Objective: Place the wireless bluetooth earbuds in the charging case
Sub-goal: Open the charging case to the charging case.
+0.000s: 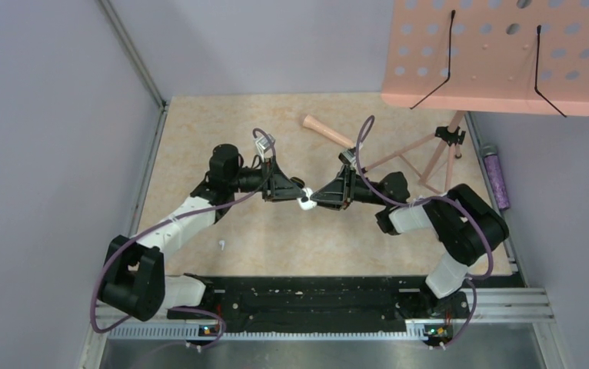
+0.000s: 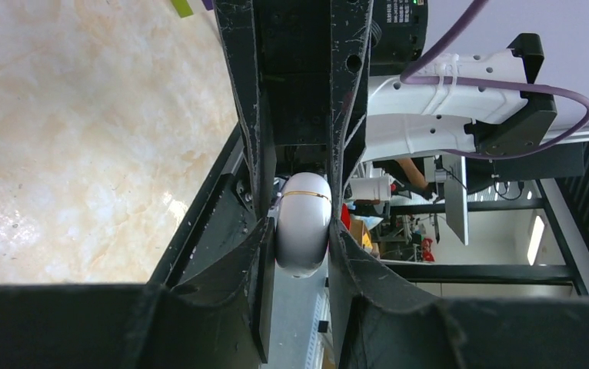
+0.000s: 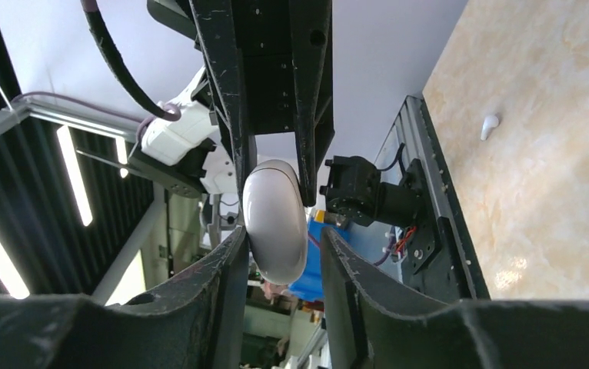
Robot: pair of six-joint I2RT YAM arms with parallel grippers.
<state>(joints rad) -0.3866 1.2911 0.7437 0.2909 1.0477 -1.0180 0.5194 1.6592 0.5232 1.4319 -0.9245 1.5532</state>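
Now left gripper [image 2: 304, 232] clamped on white charging case [image 2: 304, 207]; right gripper [image 3: 280, 247] snug round same case, hold unclear; earbud [image 1: 221, 244] on bench [image 1: 291, 123], well apart.

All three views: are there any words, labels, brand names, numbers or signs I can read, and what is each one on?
No text can be read in any view.
Faint pale print on the black module at the top of the left wrist view: too small and blurred to read.
Charging case: only a thin gold line, no lettering visible.
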